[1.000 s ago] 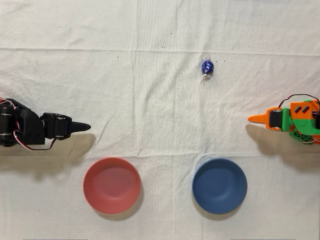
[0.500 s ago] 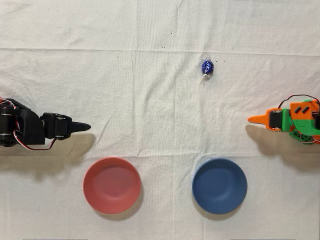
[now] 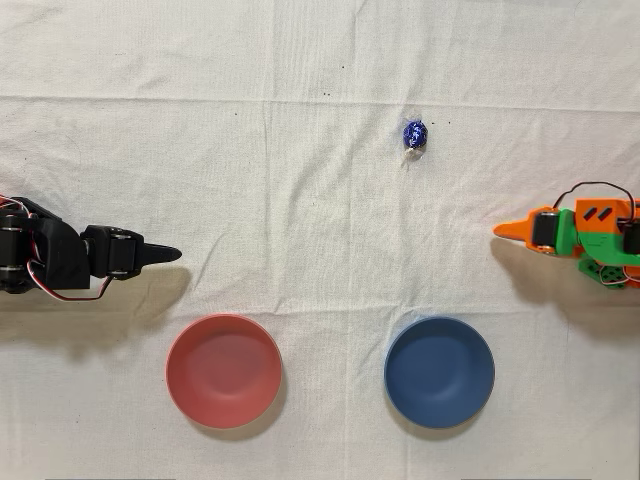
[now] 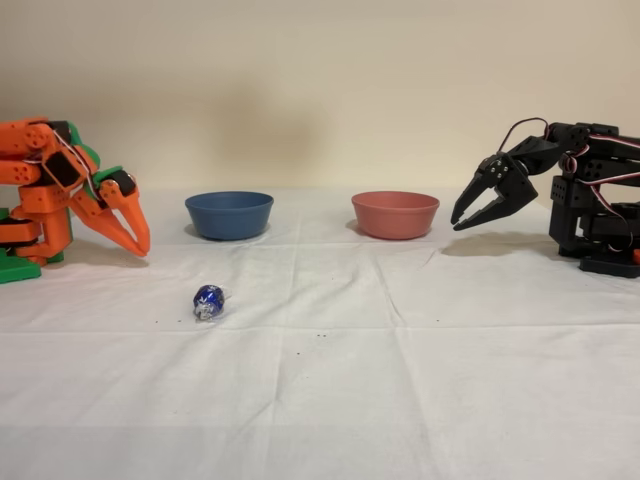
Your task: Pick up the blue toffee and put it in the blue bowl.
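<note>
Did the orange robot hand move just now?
Yes. In the overhead view the orange gripper has shifted slightly toward the top of the picture, farther from the blue bowl and nearer the blue toffee.

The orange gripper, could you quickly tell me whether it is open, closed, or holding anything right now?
Orange gripper: closed and holding nothing; the blue toffee lies apart from it on the cloth.
</note>
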Tool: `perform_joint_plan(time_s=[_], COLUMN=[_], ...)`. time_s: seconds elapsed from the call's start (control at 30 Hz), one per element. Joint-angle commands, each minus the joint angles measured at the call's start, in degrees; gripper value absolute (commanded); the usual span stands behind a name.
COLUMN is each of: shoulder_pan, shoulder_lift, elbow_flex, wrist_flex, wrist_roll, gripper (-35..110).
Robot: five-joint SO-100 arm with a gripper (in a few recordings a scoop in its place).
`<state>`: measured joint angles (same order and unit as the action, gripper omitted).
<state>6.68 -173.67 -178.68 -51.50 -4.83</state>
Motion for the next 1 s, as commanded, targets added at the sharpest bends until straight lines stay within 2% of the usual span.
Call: perform_joint_plan(time_s=[0.0, 0.1, 0.27, 0.6, 0.97], shoulder_pan=[1.2, 2.3, 3.3, 5.7, 16.3], shoulder_lift=[7.4, 11.7, 21.4, 45.4, 65.2], elbow_flex=[9.3, 15.4, 27.8, 53.2, 64.7], wrist_flex=[2.8, 2.6, -0.4, -3.9, -6.4], wrist_roll=[-2.7, -3.2, -16.7, -18.2, -19.8], gripper=[0, 0, 0, 6, 15])
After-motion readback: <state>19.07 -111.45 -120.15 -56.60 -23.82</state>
